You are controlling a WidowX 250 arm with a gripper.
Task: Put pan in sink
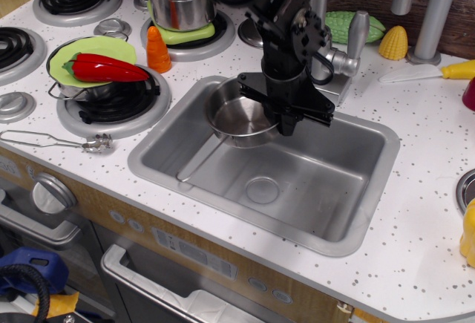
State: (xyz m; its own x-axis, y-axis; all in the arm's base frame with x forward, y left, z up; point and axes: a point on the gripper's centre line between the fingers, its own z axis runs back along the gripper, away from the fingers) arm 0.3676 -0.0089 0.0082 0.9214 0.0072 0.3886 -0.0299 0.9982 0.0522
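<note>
One step left, I reckon: hand (288, 115) clamped on the pan (241, 117) rim, hanging over the sink (349, 189); next, lower and release.

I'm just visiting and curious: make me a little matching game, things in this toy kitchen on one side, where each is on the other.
Things:
1. pan
2. red pepper
3. toy corn
4. orange carrot

Places:
A. lying on the green plate
B. by the back wall, right of the faucet
C. held by the gripper over the sink
D. standing between two burners

Pairs: 1-C, 2-A, 3-B, 4-D
</note>
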